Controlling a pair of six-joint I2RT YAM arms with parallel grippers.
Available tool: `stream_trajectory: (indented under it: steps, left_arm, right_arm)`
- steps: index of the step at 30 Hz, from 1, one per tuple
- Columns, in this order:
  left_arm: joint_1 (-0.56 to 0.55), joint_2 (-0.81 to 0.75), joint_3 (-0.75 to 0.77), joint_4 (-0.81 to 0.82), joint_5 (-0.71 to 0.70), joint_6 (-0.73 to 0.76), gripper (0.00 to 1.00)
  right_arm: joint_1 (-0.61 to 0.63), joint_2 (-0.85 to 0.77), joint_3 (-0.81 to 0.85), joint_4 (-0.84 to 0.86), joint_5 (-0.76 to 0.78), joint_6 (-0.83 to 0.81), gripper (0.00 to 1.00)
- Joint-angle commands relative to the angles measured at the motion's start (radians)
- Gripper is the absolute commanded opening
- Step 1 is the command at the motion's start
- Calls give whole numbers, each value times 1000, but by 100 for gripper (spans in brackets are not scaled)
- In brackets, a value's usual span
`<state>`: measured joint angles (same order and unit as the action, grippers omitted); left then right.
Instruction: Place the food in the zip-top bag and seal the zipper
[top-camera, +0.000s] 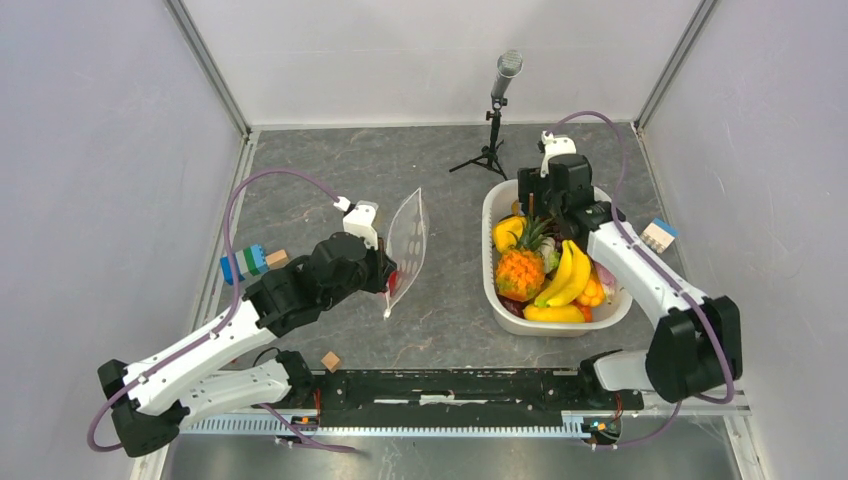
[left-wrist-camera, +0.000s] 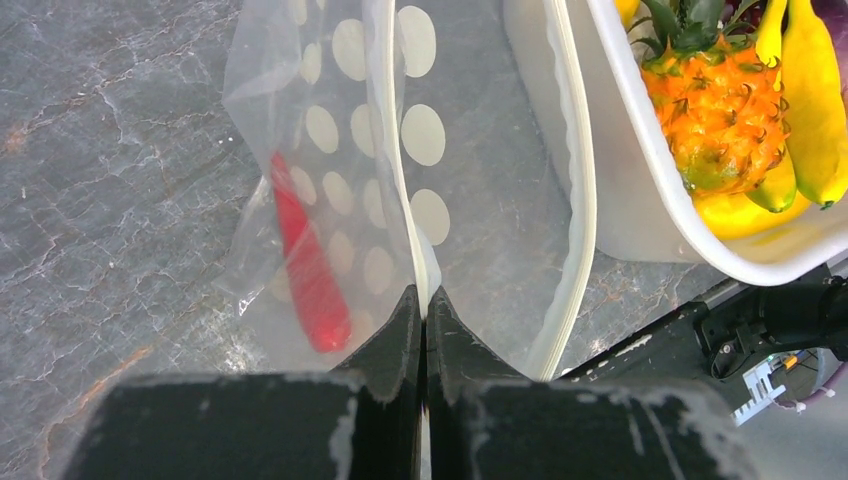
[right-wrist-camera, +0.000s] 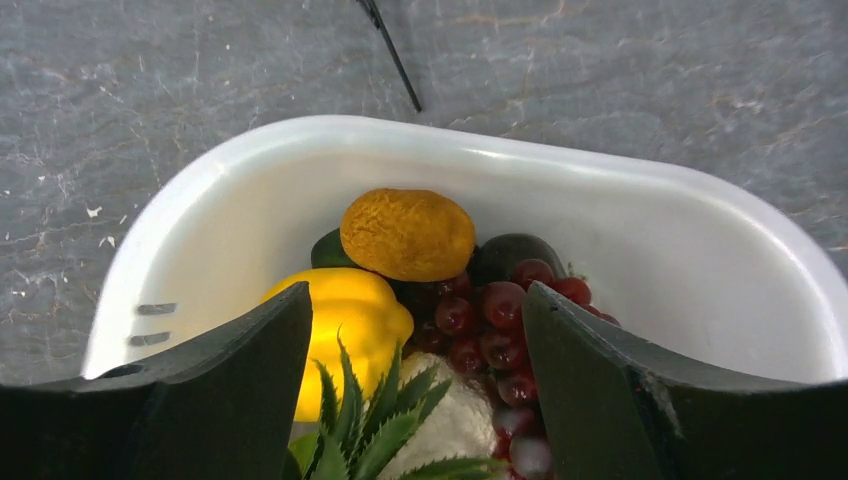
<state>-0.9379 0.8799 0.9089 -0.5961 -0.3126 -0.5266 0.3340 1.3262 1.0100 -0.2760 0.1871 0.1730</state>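
The zip-top bag (top-camera: 408, 240), clear with white dots, is held up off the table left of the basket. My left gripper (top-camera: 388, 280) is shut on one lip of its mouth (left-wrist-camera: 424, 300). The zipper (left-wrist-camera: 578, 200) on the other lip hangs apart, so the mouth gapes. A red piece (left-wrist-camera: 310, 270) lies inside the bag. The food fills the white basket (top-camera: 495, 290): pineapple (top-camera: 519, 272), bananas (top-camera: 566, 278), yellow pepper (right-wrist-camera: 345, 310), an orange piece (right-wrist-camera: 408, 233), grapes (right-wrist-camera: 490, 320), cauliflower (right-wrist-camera: 455, 420). My right gripper (right-wrist-camera: 415, 310) hangs open over the basket's far end, holding nothing.
A microphone on a small tripod (top-camera: 497, 110) stands behind the basket. Coloured blocks (top-camera: 245, 263) lie at the left edge, a wooden cube (top-camera: 330, 360) near the front rail, and another block (top-camera: 658, 235) right of the basket.
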Motion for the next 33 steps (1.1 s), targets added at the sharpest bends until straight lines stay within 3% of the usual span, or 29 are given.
stream_trajectory:
  steps: [1,11,16,23,33]
  left_arm:
    - [2,-18,-9,31,-3,-9,4]
    - [4,-14,-17,35,-16,7,5]
    - [4,-7,-16,35,-16,12,5]
    - [4,-1,-16,38,-9,13,5]
    - [4,-1,-21,42,-5,8,5]
  right_arm:
    - [-51,63,57,25,-135,23,82]
    - [-59,241,128,10,-153,6,79]
    - [-59,278,133,10,-178,4,72]
    - [-59,239,126,35,-184,-12,46]
    - [-59,58,65,97,-197,-34,45]
